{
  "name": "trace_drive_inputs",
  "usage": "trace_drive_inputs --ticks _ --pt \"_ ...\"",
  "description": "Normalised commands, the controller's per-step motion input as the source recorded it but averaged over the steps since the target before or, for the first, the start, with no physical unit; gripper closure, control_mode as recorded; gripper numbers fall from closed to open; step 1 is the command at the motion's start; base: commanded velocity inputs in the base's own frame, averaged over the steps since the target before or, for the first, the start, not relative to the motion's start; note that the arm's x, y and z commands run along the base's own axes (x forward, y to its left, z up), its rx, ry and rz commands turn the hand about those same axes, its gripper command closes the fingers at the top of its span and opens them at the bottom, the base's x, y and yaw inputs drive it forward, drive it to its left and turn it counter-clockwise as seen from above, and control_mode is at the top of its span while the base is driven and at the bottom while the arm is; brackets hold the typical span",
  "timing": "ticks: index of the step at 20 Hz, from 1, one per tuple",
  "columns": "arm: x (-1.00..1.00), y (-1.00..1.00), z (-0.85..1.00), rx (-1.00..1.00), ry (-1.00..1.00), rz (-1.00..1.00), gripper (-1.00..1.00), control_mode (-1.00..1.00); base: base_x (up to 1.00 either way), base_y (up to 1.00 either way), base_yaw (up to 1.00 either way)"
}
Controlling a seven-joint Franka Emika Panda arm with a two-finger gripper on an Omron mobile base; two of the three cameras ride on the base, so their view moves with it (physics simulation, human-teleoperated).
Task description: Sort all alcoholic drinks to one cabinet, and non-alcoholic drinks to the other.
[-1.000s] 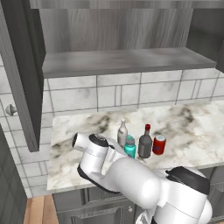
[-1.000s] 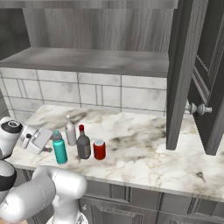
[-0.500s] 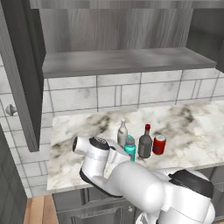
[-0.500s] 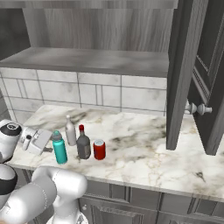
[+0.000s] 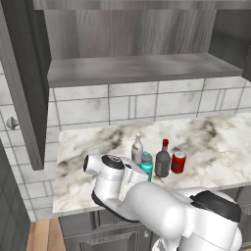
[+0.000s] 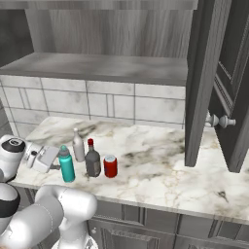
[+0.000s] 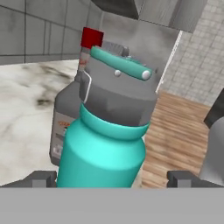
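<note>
The tall teal bottle with its grey-teal cap stands close in the hand view, between the fingertips of my open gripper, with a gap only on the right side. Right behind it is the squat dark bottle with a red cap. In the right base view the gripper reaches in from the left at the teal bottle. Beside that bottle stand the slim pale bottle, the dark bottle and the red soda can. Above the counter a wall cabinet's grey shelf is bare.
The cabinet's open doors hang at the left and at the right, each with a round knob. The marble counter runs to the right of the drinks. Grey tiled wall backs it, and drawers sit below the front edge.
My hand has crept a little closer to the teal bottle. The drinks have not moved and the gripper has stayed open.
</note>
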Motion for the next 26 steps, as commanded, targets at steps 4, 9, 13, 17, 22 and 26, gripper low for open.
trace_drive_inputs --ticks 4,9,13,17,22,26 --pt "0.00 -0.02 0.00 -0.02 0.03 0.00 -1.00 -1.00 0.00 0.00 0.00" --pt "0.00 0.00 0.00 -0.02 0.03 0.02 -1.00 -1.00 0.00 0.00 0.00" --pt "0.01 0.00 0.00 -0.02 0.02 0.06 -1.00 -1.00 0.00 0.00 0.00" --pt "0.00 -0.05 0.00 0.00 0.00 0.10 -1.00 -1.00 0.00 0.00 0.00" --pt "0.00 -0.13 0.00 0.00 0.00 0.11 -1.00 -1.00 0.00 0.00 0.00" --pt "0.01 -0.10 0.00 0.00 0.00 0.10 1.00 -1.00 0.00 0.00 0.00"
